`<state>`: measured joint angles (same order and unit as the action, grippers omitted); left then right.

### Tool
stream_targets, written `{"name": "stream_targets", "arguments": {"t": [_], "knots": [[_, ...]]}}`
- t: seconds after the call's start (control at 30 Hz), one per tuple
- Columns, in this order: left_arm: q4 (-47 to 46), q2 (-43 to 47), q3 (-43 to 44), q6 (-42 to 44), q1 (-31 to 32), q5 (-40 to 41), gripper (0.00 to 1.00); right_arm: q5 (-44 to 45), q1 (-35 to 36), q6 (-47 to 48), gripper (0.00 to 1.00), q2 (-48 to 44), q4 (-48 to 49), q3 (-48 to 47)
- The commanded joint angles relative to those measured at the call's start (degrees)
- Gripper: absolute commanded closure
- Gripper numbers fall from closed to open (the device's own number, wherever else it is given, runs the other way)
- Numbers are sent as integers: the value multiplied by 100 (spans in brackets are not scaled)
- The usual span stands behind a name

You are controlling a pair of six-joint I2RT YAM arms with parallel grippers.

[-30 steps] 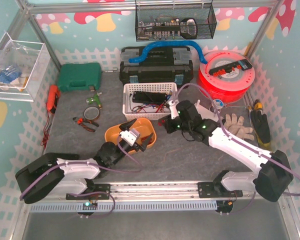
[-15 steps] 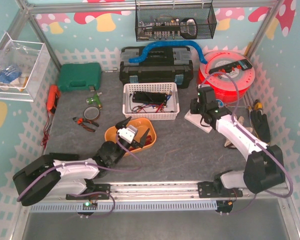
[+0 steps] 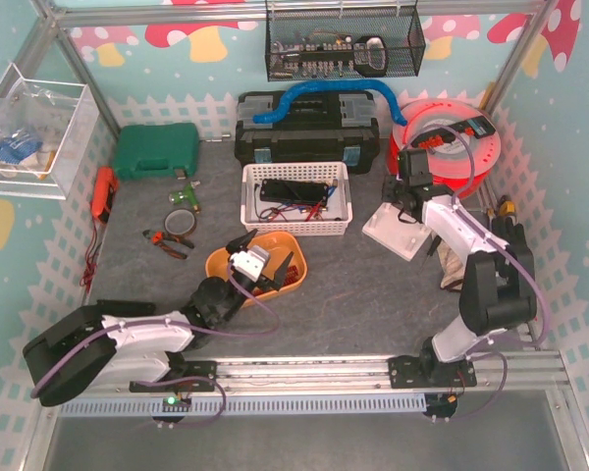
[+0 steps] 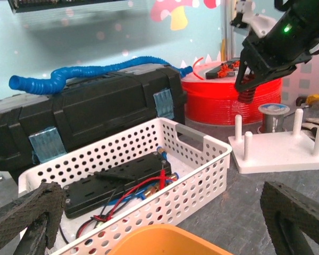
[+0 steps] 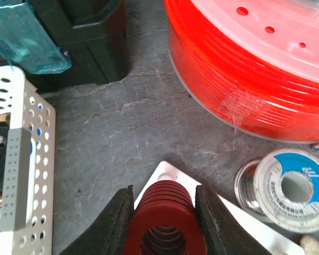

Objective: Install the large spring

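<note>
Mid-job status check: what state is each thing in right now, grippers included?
left gripper, open, holding nothing, over the orange bowl.
right gripper, shut on the red spring.
red spring, held in the air above the white peg base, not yet on a peg.
white peg base, flat on the table, visible pegs bare.
black toolbox, lid closed.
green case, closed.
</note>
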<state>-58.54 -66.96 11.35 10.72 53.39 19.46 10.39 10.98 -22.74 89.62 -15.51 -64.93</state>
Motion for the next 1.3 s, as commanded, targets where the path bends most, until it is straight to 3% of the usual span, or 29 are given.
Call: {"name": "stream_targets", "arguments": {"t": [0.0,0.6,0.8,1.27], "knots": [[65,156,104,-5,5,-130,1,-188,-162,-17,100,363,-69,-377],[83,105,130,22,5,-162,1,-200,-189,124,100,1217,-93,-763],[86,82,139,33,5,-162,1,-240,-196,141,87,1465,-130,-868],[79,67,148,36,5,-127,1,-157,-202,50,45,1364,-462,-1021]]}}
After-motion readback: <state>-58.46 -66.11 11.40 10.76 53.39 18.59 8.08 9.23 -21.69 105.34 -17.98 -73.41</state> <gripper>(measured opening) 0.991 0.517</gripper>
